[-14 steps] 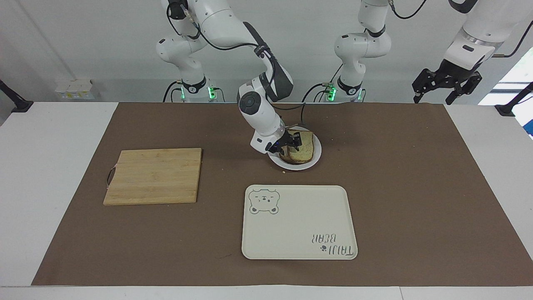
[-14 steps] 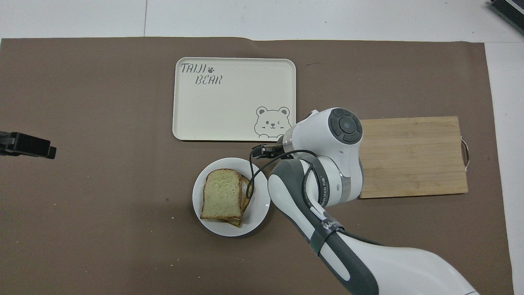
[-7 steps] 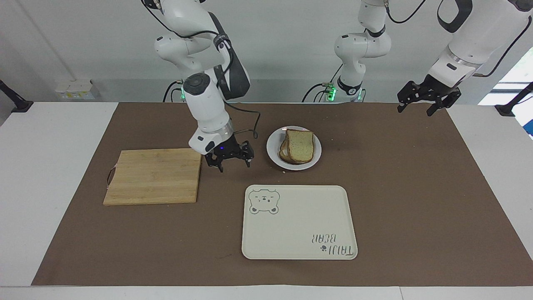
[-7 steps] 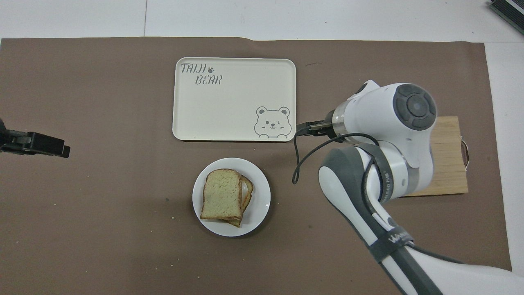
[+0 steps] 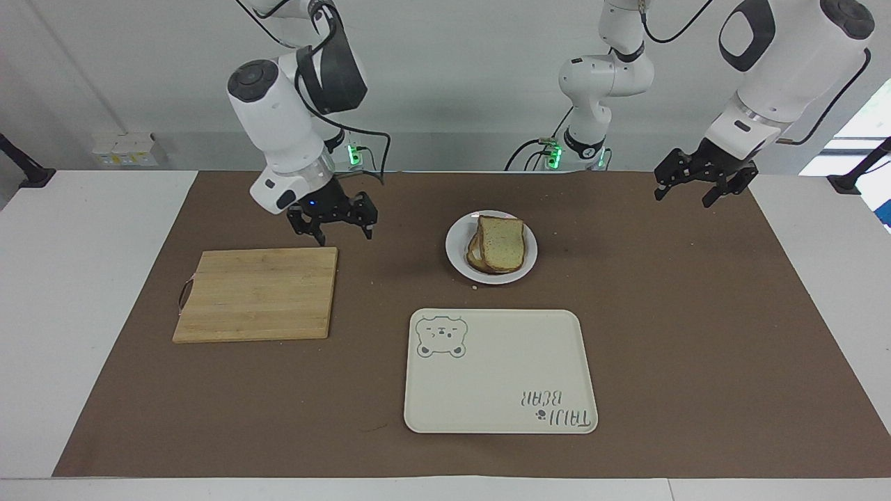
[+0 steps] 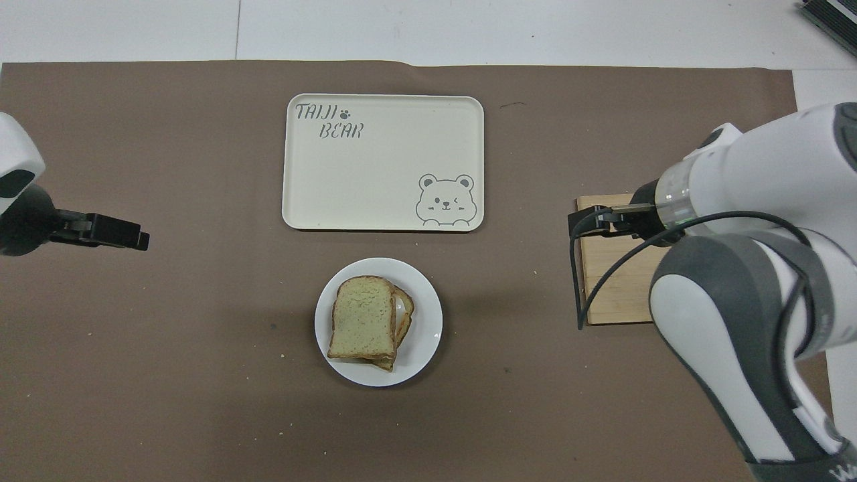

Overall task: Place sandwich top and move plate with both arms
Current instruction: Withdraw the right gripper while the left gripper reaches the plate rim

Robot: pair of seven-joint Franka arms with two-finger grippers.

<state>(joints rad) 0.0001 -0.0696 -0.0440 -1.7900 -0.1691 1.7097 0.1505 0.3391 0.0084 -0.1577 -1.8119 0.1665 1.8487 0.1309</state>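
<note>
The sandwich top [image 5: 502, 243] lies on the stack on the plate [image 5: 523, 264], slightly askew so the lower slice peeks out at the side. The plate sits mid-counter on the brown mat [image 5: 696, 334], nearer to the robots than the tray [image 5: 498, 371], with a gap between them.

The right gripper [image 5: 333, 221] hangs in the air over the mat just at the cutting board's [image 5: 256, 293] tray-side corner, fingers [image 5: 367, 213] spread wide and holding nothing, touching nothing. It is well apart from the plate.

The left gripper [image 5: 703, 182] hovers over the mat toward the left arm's end of the counter, also well apart from the plate. Its fingers [image 5: 715, 192] are released too, spread apart, nothing between them.

So both arms are up and clear of the plate, 2 empty grippers, and the plate stands untouched outside the tray.
</note>
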